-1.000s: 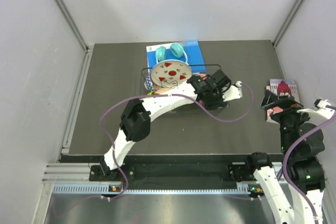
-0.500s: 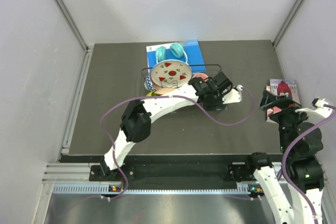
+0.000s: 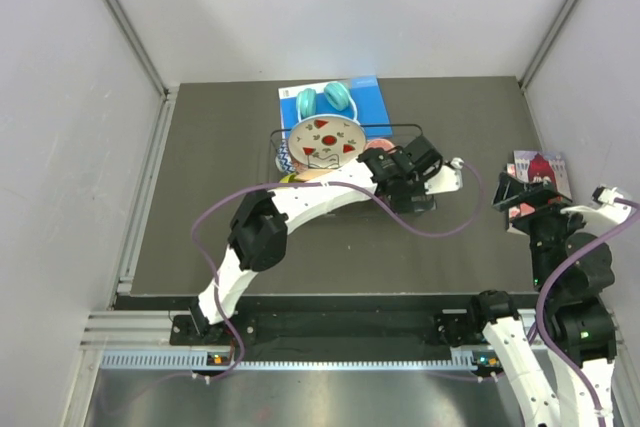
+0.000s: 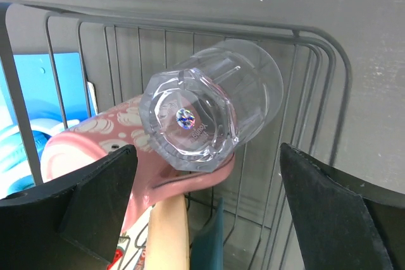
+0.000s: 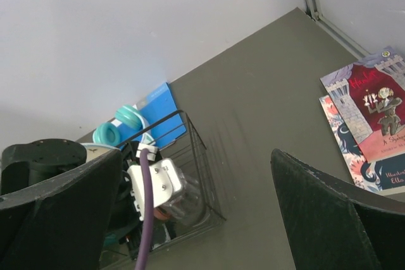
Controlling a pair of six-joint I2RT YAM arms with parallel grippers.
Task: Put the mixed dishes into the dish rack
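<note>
The black wire dish rack [image 3: 395,128] stands mid-table. In it the white watermelon plate [image 3: 325,141] stands upright. In the left wrist view the clear glass [image 4: 212,109] lies on its side in the rack [image 4: 190,26], its base towards me, resting on the pink mug [image 4: 95,143]. Below them are the edges of the cream-orange plate [image 4: 168,232] and the teal plate [image 4: 212,238]. My left gripper [image 4: 207,148] is open, its fingers wide of the glass and not touching it; it hangs over the rack's right end [image 3: 415,192]. My right gripper [image 3: 512,194] is open and empty at the table's right.
Teal headphones [image 3: 325,99] lie on a blue book [image 3: 368,99] just behind the rack. Picture books [image 3: 545,169] lie at the right edge near my right gripper, also in the right wrist view [image 5: 370,124]. Grey walls close in the table on three sides.
My left gripper has opened wider over the rack's right end. The right arm has barely moved.
</note>
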